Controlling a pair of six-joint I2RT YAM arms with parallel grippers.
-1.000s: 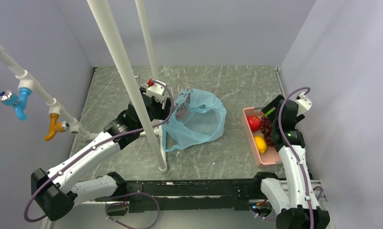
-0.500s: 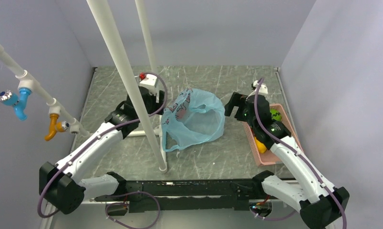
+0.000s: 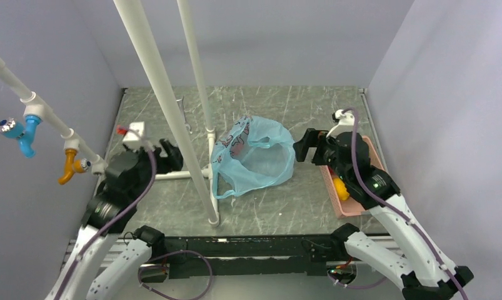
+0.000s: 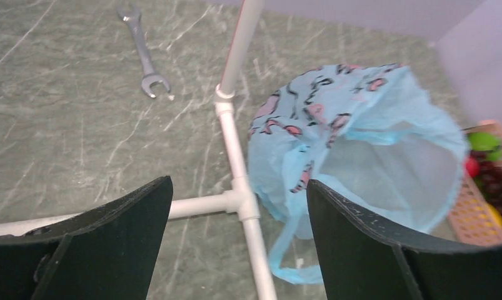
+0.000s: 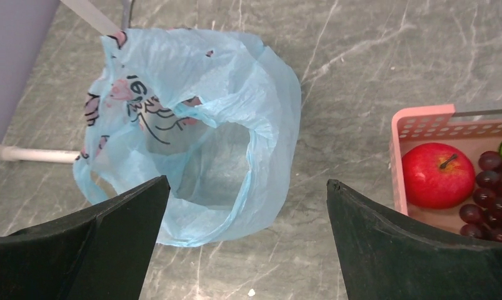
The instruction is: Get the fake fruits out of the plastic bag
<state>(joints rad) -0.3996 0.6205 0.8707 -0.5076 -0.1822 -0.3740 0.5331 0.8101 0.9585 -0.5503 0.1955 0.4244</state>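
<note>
Left end effector and right end effector both spread empty, plastic bag slack midway across the surface, fake fruits in the pink tray at right: best peer into the bag's mouth before stopping.

I see the marbled table carrying the plastic bag at centre, pink tray at three o'clock, wrench at eleven.
</note>
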